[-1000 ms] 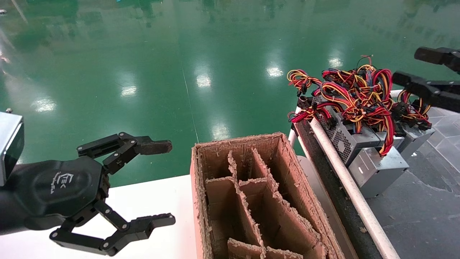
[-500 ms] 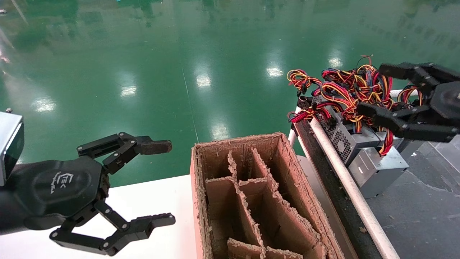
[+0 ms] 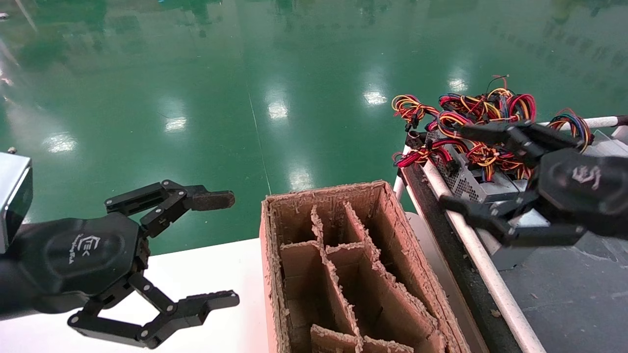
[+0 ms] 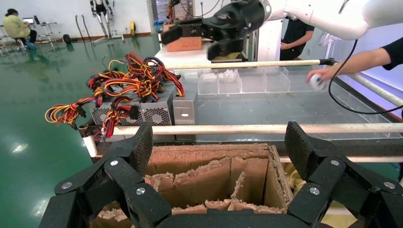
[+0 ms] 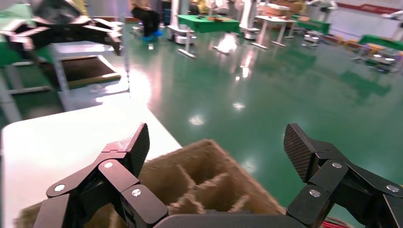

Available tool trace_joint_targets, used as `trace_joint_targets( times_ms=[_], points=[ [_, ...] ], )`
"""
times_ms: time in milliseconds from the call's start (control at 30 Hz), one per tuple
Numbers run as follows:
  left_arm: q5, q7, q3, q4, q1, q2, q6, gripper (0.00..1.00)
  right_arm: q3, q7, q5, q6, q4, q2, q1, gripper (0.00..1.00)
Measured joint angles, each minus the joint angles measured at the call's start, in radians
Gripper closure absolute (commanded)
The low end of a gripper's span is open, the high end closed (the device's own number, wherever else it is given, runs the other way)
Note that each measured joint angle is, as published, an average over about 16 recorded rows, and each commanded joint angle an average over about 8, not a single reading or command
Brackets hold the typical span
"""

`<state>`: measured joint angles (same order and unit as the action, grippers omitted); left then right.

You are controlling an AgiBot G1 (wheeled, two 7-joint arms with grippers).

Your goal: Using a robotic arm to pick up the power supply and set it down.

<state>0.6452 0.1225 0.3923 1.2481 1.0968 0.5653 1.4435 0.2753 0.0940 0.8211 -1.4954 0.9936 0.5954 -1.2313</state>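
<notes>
Grey power supply boxes (image 3: 466,185) lie in a group on the right-hand bench, under a tangle of red, yellow, orange and black wires (image 3: 483,110). The left wrist view shows the power supply boxes (image 4: 157,111) side by side behind a white rail. My right gripper (image 3: 456,166) hangs open just above the boxes, one finger over the wires and the other in front of the rail, holding nothing. In its own view the right gripper (image 5: 216,142) looks over the cardboard box. My left gripper (image 3: 225,250) stays open and empty at the left, over the white table.
A worn cardboard box (image 3: 343,264) with dividers stands between the arms on the white table (image 3: 216,274). A white rail (image 3: 485,267) edges the bench. Clear plastic bins (image 4: 237,83) sit at the bench's far side, where a person's hand (image 4: 317,78) rests.
My right gripper has swung in from the far right edge, leftward and nearer, and now sits over the power supply boxes, still open. The left arm has not moved.
</notes>
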Motion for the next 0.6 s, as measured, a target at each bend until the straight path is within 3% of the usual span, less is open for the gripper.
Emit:
trace_joint_targets(
  times_ms=[600],
  points=[
    [0.000,0.000,0.000,0.000,0.000,0.000,0.000,0.00,0.004,0.083,-0.082,0.000,0.261,0.014,0.141,0.00]
  ],
)
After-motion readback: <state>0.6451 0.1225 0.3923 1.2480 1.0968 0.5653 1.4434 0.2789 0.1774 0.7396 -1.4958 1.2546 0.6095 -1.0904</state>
